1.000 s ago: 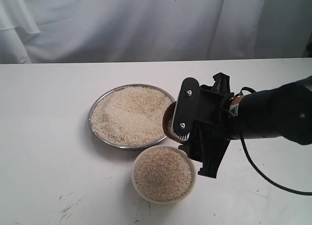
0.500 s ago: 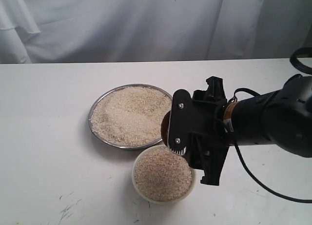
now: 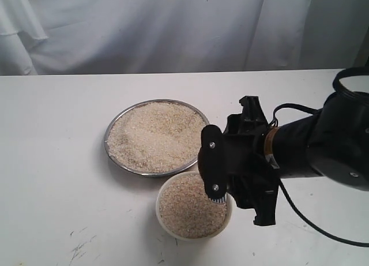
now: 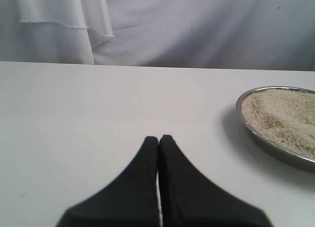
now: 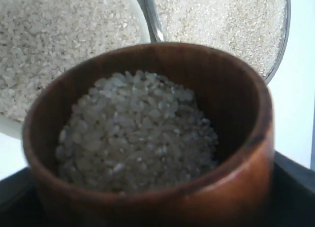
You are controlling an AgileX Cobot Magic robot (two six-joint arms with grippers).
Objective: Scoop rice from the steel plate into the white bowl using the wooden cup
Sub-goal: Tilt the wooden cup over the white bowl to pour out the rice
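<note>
- White table (image 3: 52, 162), white cloth (image 3: 144, 29) hanging behind its far edge.
- Plate (image 3: 106, 141) approx mid-table, heaped w/ rice (image 3: 153, 136).
- Bowl (image 3: 158, 209) just beside plate, on the side away from the cloth edge. It's nearly full of rice. Rims v. close, can't tell if touching.
- R gripper (image 3: 236, 182) low over bowl's rim, jaws spread wide & clamped on cup (image 5: 241, 173).
- Cup hidden behind gripper in exterior view. Wrist view shows it well filled w/ rice, bowl & plate just beyond its lip.
- L gripper (image 4: 158, 144): fingers pressed together, nothing held, over bare table, plate near.
</note>
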